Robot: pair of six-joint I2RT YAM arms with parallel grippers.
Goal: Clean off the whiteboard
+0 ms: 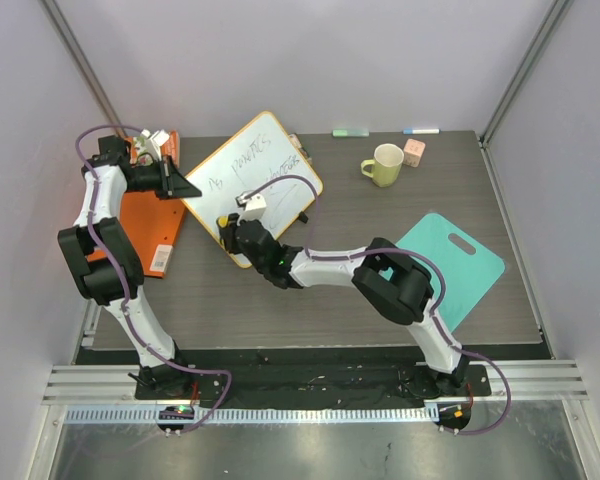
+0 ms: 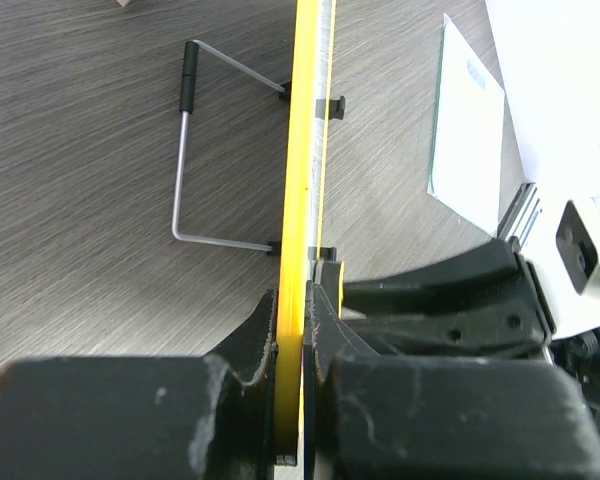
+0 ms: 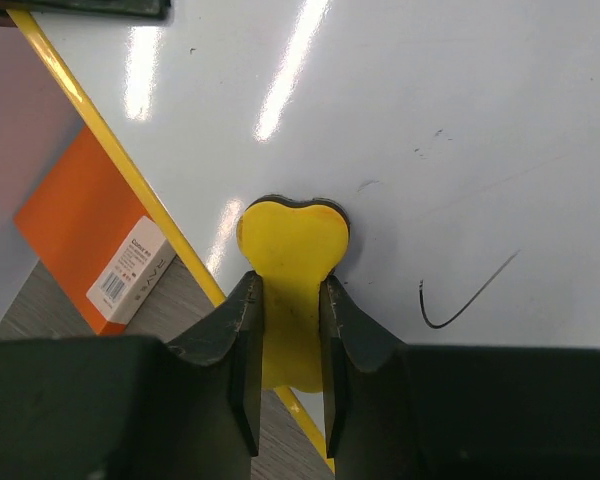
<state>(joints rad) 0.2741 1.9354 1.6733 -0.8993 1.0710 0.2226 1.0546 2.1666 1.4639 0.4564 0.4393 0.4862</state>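
Note:
The whiteboard, white with an orange-yellow frame and dark handwriting, lies tilted at the table's back left. My left gripper is shut on its left frame edge, seen edge-on in the left wrist view with the wire stand behind. My right gripper is shut on a yellow heart-shaped eraser pressed flat on the board surface near its lower frame. A dark curved pen stroke lies to the eraser's right.
An orange folder with a barcode label lies under the left arm, also in the right wrist view. A teal cutting board lies right. A green mug, a pink cube and markers stand at the back.

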